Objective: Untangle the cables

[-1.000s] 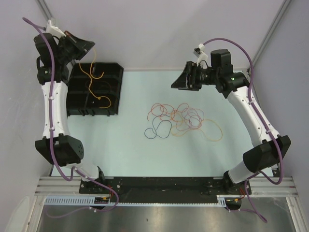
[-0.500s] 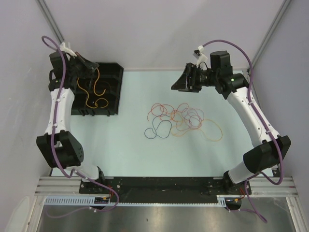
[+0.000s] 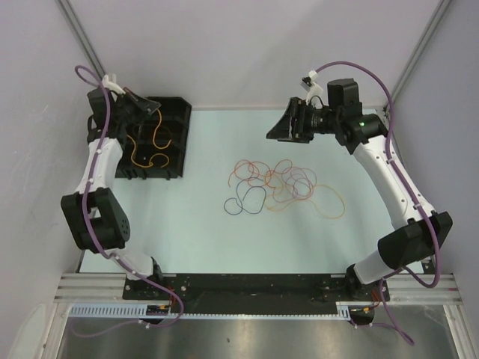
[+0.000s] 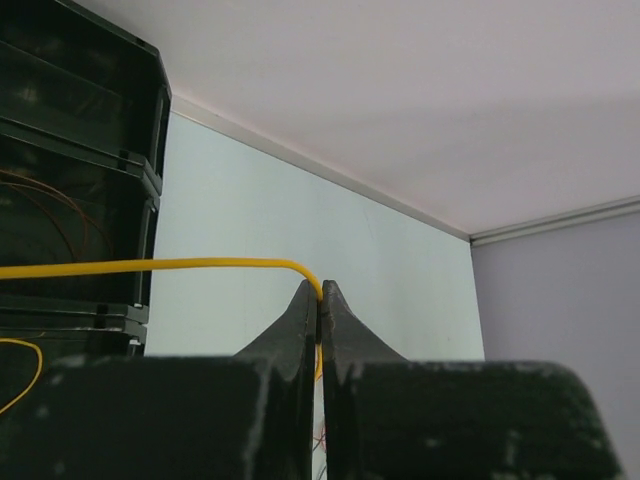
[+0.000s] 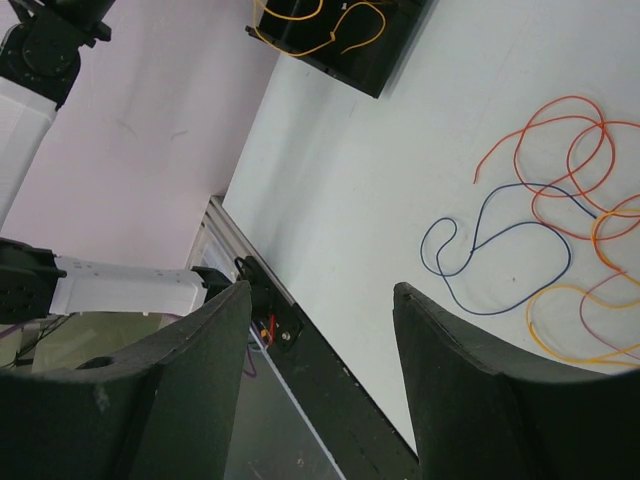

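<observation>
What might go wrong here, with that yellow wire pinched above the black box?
1. The left tool grips the yellow cable only at its very tips, so it may slip out.
2. The cable hangs into the tray and might snag on its walls if pulled.
3. The tangle overlaps heavily; the open right tool may grab several strands at once.

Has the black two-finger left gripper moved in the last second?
Yes. The left gripper, shut on a thin yellow cable, came from beyond the far edge of the black plastic tray to above it.
</observation>
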`<action>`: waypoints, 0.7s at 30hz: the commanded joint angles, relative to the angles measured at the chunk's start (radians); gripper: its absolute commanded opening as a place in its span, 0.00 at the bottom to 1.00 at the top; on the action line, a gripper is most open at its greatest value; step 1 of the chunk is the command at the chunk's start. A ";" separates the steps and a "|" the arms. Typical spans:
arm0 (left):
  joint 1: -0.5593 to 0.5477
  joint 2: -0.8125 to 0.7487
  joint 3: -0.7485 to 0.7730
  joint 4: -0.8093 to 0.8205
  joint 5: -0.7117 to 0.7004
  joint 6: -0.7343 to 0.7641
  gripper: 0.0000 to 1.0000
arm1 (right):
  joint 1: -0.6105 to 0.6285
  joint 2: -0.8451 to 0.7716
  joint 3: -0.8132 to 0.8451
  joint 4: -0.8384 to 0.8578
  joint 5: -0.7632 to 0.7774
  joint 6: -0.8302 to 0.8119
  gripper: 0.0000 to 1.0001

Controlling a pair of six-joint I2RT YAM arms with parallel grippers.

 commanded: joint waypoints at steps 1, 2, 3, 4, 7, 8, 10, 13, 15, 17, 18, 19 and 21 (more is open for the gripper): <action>-0.027 0.043 0.033 0.101 0.056 -0.041 0.00 | -0.003 -0.046 -0.005 0.006 0.009 -0.007 0.63; -0.034 0.048 0.036 0.099 0.061 -0.038 0.00 | -0.005 -0.046 -0.007 0.006 0.009 -0.009 0.63; -0.050 0.055 0.042 0.109 0.073 -0.038 0.00 | -0.005 -0.043 -0.007 0.006 0.009 -0.007 0.63; -0.056 0.063 0.042 0.124 0.109 -0.047 0.00 | -0.005 -0.045 -0.007 0.006 0.009 -0.007 0.63; -0.068 0.110 0.047 0.165 0.179 -0.067 0.00 | -0.005 -0.038 -0.007 0.008 0.006 -0.005 0.63; -0.065 0.127 0.045 0.164 0.202 -0.067 0.00 | -0.005 -0.038 -0.007 0.008 0.005 -0.005 0.63; -0.056 0.132 0.014 0.199 0.217 -0.079 0.00 | -0.003 -0.038 -0.007 0.003 0.008 -0.007 0.63; -0.053 0.127 -0.032 0.250 0.226 -0.105 0.00 | -0.005 -0.040 -0.007 -0.005 0.014 -0.013 0.63; -0.050 0.120 -0.053 0.244 0.214 -0.083 0.00 | -0.008 -0.039 -0.007 -0.006 0.016 -0.015 0.63; -0.047 0.111 -0.079 0.210 0.184 -0.026 0.00 | -0.013 -0.037 -0.007 -0.008 0.016 -0.015 0.63; -0.042 0.089 -0.096 0.201 0.170 -0.012 0.00 | -0.014 -0.035 -0.007 -0.008 0.016 -0.015 0.63; -0.034 0.080 -0.111 0.195 0.157 -0.004 0.00 | -0.013 -0.035 -0.005 -0.009 0.017 -0.016 0.63; -0.002 0.063 -0.162 0.210 0.162 -0.009 0.00 | -0.019 -0.032 -0.005 -0.009 0.016 -0.016 0.63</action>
